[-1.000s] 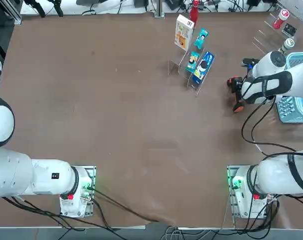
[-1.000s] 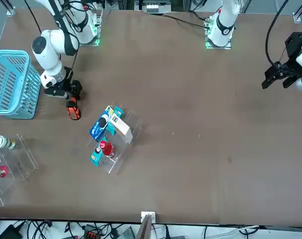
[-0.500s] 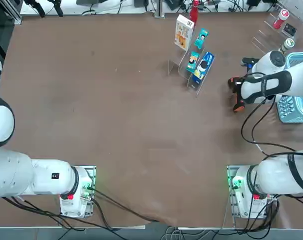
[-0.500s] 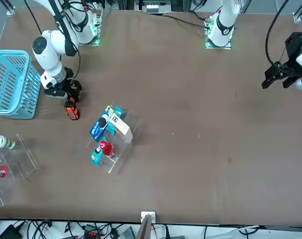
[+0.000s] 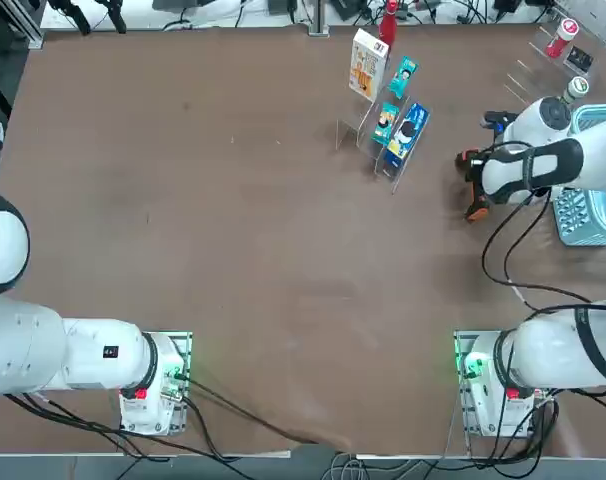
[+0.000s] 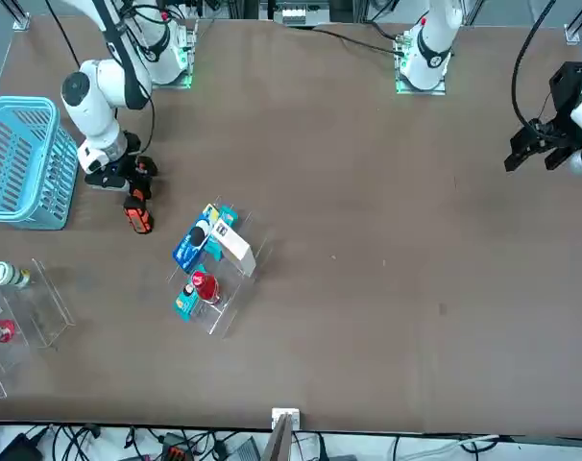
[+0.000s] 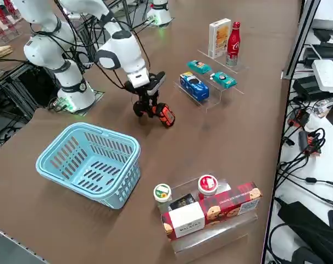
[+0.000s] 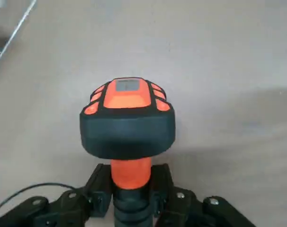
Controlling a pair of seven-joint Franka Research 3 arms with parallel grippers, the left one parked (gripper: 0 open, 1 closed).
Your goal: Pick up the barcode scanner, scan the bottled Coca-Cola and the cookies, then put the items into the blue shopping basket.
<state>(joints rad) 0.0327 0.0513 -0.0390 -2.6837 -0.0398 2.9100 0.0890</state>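
Going across the table from my left as the top view shows it, the first things I meet are the goods on the clear display stand at the far middle: the cookies (image 5: 368, 64), a white carton standing upright, and just beyond it at the table's far edge the bottled Coca-Cola (image 5: 388, 22) with its red label. On the stand's nearer steps sit small teal packets (image 5: 402, 77) and a blue packet (image 5: 408, 131) with a white circle.

Further right comes my claw (image 5: 472, 172), well apart from that stand. It is clenched on the barcode scanner (image 5: 476, 205): in my wrist view the two fingers (image 8: 98, 187) press either side of the orange-red handle (image 8: 130, 174), with the black head and its orange top (image 8: 127, 120) pointing away from me over bare brown table (image 8: 219, 56). From the right side view the scanner (image 7: 162, 114) hangs tilted under my claw (image 7: 147, 102), its head low near the tabletop; whether it touches the table I cannot tell.

At the far right edge, just beside my arm, stands the blue shopping basket (image 5: 601, 215), upright and with nothing visible inside it (image 7: 89, 165).
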